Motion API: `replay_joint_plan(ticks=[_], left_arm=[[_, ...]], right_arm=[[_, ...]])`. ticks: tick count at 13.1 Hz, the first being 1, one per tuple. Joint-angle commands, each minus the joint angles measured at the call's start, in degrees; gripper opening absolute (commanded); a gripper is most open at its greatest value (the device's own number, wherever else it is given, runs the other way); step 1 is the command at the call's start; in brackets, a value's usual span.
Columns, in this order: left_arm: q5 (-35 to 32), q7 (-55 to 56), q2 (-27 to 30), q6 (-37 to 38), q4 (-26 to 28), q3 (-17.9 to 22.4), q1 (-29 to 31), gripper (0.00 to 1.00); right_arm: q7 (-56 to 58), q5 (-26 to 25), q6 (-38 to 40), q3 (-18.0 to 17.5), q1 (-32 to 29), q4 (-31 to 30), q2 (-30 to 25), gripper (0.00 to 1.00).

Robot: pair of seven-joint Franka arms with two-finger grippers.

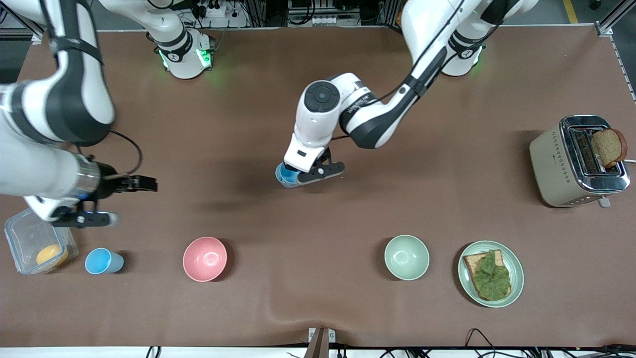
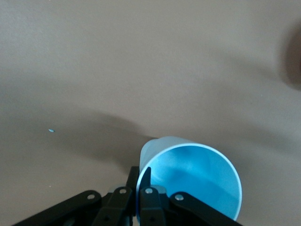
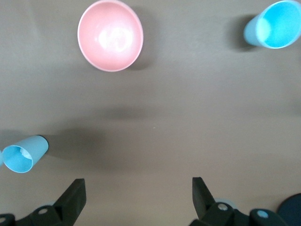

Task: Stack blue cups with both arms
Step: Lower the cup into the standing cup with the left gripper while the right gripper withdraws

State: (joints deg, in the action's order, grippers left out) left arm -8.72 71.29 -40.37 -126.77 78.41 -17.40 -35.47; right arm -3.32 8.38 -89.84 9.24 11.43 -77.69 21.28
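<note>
One blue cup [image 1: 102,261] stands upright on the table near the right arm's end, beside the pink bowl; it also shows in the right wrist view [image 3: 275,23]. My left gripper [image 1: 304,175] is over the middle of the table, shut on the rim of a second blue cup [image 1: 286,176], which hangs tilted above the table. In the left wrist view my left gripper [image 2: 140,176] pinches that cup's wall [image 2: 193,181], one finger inside and one outside. The right wrist view shows this cup too [image 3: 23,154]. My right gripper [image 1: 124,201] is open and empty over the table, above the standing cup; its fingers are wide apart [image 3: 137,188].
A pink bowl [image 1: 204,258] and a pale green bowl [image 1: 406,257] sit toward the front camera. A clear container [image 1: 20,238] holding an orange thing stands by the right gripper. A plate [image 1: 516,278] with topped toast and a toaster [image 1: 556,159] stand at the left arm's end.
</note>
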Motion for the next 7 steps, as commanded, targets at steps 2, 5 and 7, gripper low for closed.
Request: replay_joint_plan(ticks=[2, 5, 7], left_arm=[[-1.0, 3.7, -1.0, 0.0, -1.7, 1.8, -3.4, 0.00], [-1.0, 3.7, -2.6, -0.6, -1.8, 2.6, -4.3, 0.00], [-1.0, 3.7, -3.0, -1.0, -1.8, 4.1, -5.7, 0.00]], right_arm=[[0.1, -9.3, -2.4, -0.9, -1.4, -8.5, -12.4, 1.00], [0.2, -9.3, 0.7, -1.0, -3.7, -13.8, -19.8, 1.00], [0.1, -8.3, 1.2, -1.0, -4.2, -14.2, -21.2, 1.00]])
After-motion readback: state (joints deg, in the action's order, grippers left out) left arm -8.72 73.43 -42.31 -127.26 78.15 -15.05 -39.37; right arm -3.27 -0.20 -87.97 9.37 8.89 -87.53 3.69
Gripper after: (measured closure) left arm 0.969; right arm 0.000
